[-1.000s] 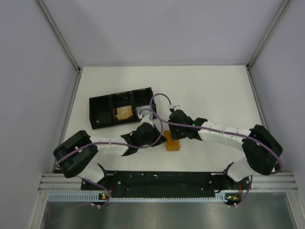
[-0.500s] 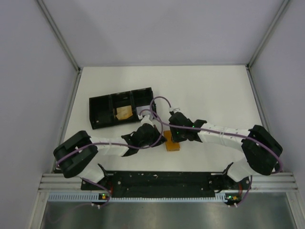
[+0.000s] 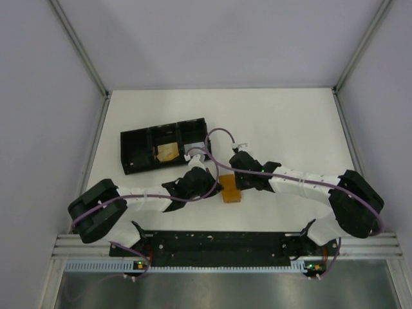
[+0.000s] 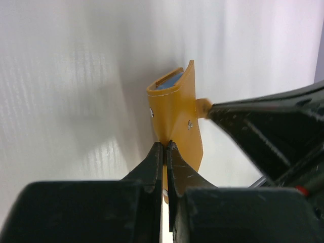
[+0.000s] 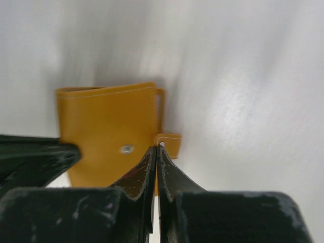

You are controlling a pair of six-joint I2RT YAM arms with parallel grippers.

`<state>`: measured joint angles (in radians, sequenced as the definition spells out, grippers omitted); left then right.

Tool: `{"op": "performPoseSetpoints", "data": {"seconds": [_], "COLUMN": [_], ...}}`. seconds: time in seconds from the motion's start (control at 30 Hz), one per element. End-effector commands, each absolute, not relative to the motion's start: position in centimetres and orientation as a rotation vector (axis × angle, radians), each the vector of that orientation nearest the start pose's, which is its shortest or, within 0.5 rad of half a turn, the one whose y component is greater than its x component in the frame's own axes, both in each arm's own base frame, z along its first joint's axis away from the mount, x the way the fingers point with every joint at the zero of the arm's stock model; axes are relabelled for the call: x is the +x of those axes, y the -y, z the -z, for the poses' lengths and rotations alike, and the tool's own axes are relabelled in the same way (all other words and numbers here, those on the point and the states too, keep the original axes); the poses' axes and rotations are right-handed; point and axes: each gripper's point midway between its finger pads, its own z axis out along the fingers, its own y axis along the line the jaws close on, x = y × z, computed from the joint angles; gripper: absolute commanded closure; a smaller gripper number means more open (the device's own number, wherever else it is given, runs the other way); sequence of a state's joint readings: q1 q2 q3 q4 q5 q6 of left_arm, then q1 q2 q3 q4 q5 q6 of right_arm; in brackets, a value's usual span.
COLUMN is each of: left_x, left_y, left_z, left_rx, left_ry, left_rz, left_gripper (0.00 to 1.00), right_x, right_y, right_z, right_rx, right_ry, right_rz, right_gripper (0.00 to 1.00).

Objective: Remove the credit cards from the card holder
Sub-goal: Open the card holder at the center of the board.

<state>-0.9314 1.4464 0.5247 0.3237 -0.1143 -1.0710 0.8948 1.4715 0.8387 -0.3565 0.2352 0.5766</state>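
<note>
The orange-tan card holder [image 3: 230, 190] lies on the white table between my two arms. In the left wrist view it stands on edge [image 4: 177, 119], its far end gaping, and a pale blue credit card [image 4: 170, 81] shows inside. My left gripper [image 4: 165, 148] is shut on the holder's near edge. My right gripper [image 5: 157, 148] is shut on the holder [image 5: 104, 126] at its small tab [image 5: 171, 140]. From above, the left gripper [image 3: 217, 185] meets the holder from the left and the right gripper [image 3: 238, 183] from the right.
A black three-compartment tray [image 3: 138, 153] lies at the back left, with a tan item [image 3: 168, 152] in its middle compartment. Grey walls close in the table on three sides. Purple cables loop over both wrists.
My right gripper has closed on the holder's tab. The left gripper has kept its grip, and its arm has shifted slightly.
</note>
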Motion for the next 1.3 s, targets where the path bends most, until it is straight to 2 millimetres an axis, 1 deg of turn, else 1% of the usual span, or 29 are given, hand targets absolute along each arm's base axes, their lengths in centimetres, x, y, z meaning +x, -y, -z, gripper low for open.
{"op": "performPoseSetpoints", "data": {"seconds": [0.0,0.13,0.2,0.27,0.3,0.33,0.4,0.5,0.53,0.6,0.63,0.67,0.77,0.87,0.93,1.03,1.1,1.13,1.17,1.27], "left_x": [21.8,21.9,22.0,22.0,22.1,22.0,22.1,22.2,22.2,22.2,22.2,22.3,22.4,22.4,22.4,22.5,22.5,22.5,22.5,22.5], "left_y": [30.4,30.0,30.0,30.0,30.1,30.1,30.3,30.6,30.6,30.7,30.7,30.7,30.8,30.8,30.9,30.9,30.8,30.8,30.7,30.8], "left_z": [-6.1,-6.0,-6.1,-6.3,-6.4,-6.3,-6.4,-6.5,-6.6,-6.5,-6.5,-6.5,-6.6,-6.5,-6.6,-6.8,-6.7,-6.5,-6.6,-6.6], "left_rx": [-0.243,-0.243,-0.241,-0.235,-0.233,-0.227,-0.223,-0.218,-0.218,-0.218,-0.217,-0.216,-0.216,-0.215,-0.215,-0.214,-0.212,-0.21,-0.209,-0.203], "left_ry": [-2.317,-2.314,-2.311,-2.306,-2.301,-2.303,-2.304,-2.305,-2.305,-2.306,-2.308,-2.306,-2.304,-2.307,-2.304,-2.299,-2.3,-2.304,-2.303,-2.3], "left_rz": [0.912,0.884,0.884,0.888,0.89,0.893,0.894,0.898,0.898,0.9,0.898,0.899,0.896,0.896,0.898,0.9,0.893,0.889,0.886,0.883], "left_gripper": [1.0,1.0,1.0,1.0,1.0,1.0,1.0,1.0,1.0,1.0,1.0,1.0,1.0,1.0,1.0,1.0,1.0,1.0,1.0,1.0], "right_x": [23.7,23.7,23.6,23.6,23.5,23.5,23.7,23.8,23.7,23.7,23.7,23.4,23.5,23.7,23.8,23.9,24.3,24.2,24.3,24.3], "right_y": [-19.3,-17.3,-16.9,-16.8,-17.0,-17.3,-18.1,-20.6,-21.3,-22.8,-23.3,-24.1,-25.3,-26.3,-26.3,-25.3,-23.5,-22.8,-22.2,-21.7], "right_z": [-4.8,-4.2,-4.0,-4.1,-4.4,-4.7,-5.8,-8.0,-8.5,-9.2,-9.1,-9.0,-8.4,-7.7,-6.9,-5.4,-4.1,-3.6,-3.4,-3.2], "right_rx": [-0.187,-0.102,-0.072,-0.052,-0.046,-0.045,-0.055,-0.139,-0.171,-0.211,-0.223,-0.246,-0.275,-0.299,-0.302,-0.277,-0.218,-0.2,-0.173,-0.145], "right_ry": [-2.526,-2.556,-2.57,-2.57,-2.567,-2.561,-2.53,-2.438,-2.413,-2.381,-2.38,-2.385,-2.386,-2.389,-2.412,-2.456,-2.477,-2.489,-2.492,-2.496], "right_rz": [-0.071,-0.08,-0.093,-0.108,-0.125,-0.149,-0.22,-0.43,-0.488,-0.588,-0.614,-0.663,-0.692,-0.708,-0.678,-0.593,-0.464,-0.428,-0.401,-0.393], "right_gripper": [1.0,1.0,1.0,0.87,0.78,0.72,0.64,0.44,0.39,0.33,0.32,0.31,0.29,0.29,0.29,0.31,0.35,0.39,0.42,0.51]}}
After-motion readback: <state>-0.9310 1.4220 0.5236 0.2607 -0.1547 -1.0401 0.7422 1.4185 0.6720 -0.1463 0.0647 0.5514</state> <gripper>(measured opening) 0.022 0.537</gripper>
